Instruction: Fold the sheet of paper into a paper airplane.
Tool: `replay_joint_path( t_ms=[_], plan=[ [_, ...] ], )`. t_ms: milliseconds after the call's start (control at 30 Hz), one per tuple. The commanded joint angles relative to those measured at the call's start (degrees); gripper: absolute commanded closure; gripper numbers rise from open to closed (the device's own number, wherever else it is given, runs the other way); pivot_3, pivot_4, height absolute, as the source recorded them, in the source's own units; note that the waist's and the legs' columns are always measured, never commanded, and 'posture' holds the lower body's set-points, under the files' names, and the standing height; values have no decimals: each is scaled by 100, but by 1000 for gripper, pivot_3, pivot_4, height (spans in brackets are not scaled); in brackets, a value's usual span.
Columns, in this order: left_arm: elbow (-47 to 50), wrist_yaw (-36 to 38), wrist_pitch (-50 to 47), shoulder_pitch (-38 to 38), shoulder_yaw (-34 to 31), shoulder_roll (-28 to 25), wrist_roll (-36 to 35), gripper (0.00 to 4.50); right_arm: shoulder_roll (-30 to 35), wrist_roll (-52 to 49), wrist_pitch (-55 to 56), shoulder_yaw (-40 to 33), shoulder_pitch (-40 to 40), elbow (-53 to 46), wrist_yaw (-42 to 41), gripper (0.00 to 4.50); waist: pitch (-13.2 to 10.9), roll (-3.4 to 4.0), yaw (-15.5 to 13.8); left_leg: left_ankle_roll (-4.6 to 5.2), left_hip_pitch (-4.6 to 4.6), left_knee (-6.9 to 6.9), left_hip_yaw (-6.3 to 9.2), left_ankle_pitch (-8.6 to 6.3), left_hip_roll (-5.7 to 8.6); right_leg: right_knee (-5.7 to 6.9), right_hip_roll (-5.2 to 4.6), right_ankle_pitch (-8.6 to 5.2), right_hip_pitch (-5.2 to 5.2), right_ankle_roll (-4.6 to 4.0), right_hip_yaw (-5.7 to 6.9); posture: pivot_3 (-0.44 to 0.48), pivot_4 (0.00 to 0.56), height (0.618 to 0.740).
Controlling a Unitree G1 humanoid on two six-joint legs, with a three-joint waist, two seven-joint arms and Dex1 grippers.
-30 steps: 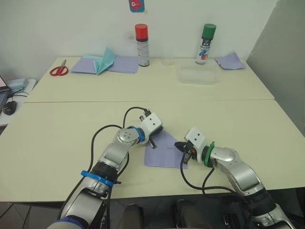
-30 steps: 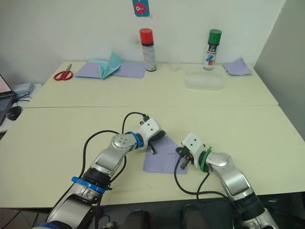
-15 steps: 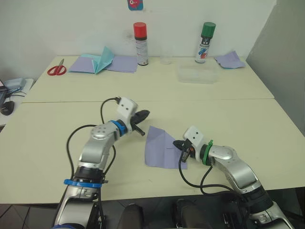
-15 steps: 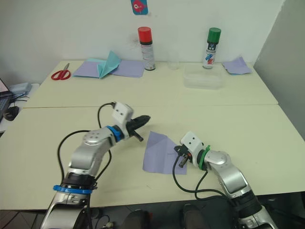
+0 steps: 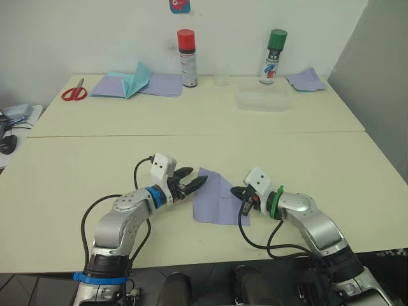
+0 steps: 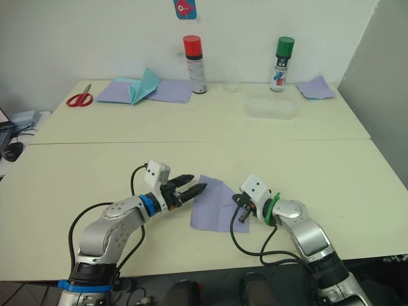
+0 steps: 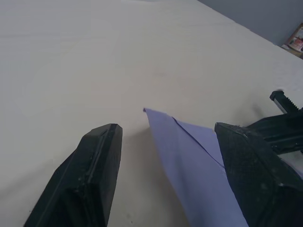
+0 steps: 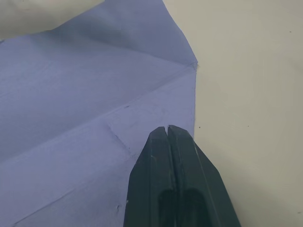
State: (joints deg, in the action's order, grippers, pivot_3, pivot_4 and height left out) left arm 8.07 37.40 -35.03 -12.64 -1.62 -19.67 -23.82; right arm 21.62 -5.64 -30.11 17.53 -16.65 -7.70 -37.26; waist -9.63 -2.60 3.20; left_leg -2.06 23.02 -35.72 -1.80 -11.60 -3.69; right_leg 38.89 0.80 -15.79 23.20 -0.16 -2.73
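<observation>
The table is carrying the sheet of paper near its front edge, between both arms. The left gripper is sitting with fingers spread at the paper's left corner, while the right gripper is pressing closed fingers onto its right side.

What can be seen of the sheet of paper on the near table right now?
The sheet of paper is thin lavender paper, lying mostly flat near the table's front edge, with faint creases and its far corner folded. The right gripper, shut, presses on its right edge. The left gripper, open, sits at its left edge, the far corner between its fingers, not visibly gripping.
</observation>
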Motion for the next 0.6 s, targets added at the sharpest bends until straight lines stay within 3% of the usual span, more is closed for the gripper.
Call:
replay_joint_path(
  t_ms=[33,67,167,467,600],
  plan=[
    [152,-30,83,-26,88,61,-34,1038,13,142,-96,140,71,173,29,4500,0,0,-1,0,0,0,1,0,0,0,0,-1,0,-2,0,0,150,740],
    [114,-33,132,-35,104,71,-15,1038,16,142,-97,138,71,169,29,4500,0,0,-1,0,0,0,2,0,0,0,0,-2,0,-3,0,0,150,740],
    [72,-29,193,-52,114,83,-29,1611,13,141,-110,136,79,151,37,4500,0,0,-1,0,0,0,-1,0,1,0,0,-10,0,-17,-1,0,150,740],
    [61,59,523,-42,302,-57,204,4478,-29,139,-104,113,86,145,87,4500,-1,0,0,0,0,1,0,0,-1,0,0,-15,1,-26,-5,0,150,740],
    [95,233,833,-56,612,-196,481,4478,-37,146,-94,122,83,162,84,4500,-1,1,0,-1,0,2,0,0,-1,-1,-1,-16,2,-27,-7,0,150,740]
  ],
)
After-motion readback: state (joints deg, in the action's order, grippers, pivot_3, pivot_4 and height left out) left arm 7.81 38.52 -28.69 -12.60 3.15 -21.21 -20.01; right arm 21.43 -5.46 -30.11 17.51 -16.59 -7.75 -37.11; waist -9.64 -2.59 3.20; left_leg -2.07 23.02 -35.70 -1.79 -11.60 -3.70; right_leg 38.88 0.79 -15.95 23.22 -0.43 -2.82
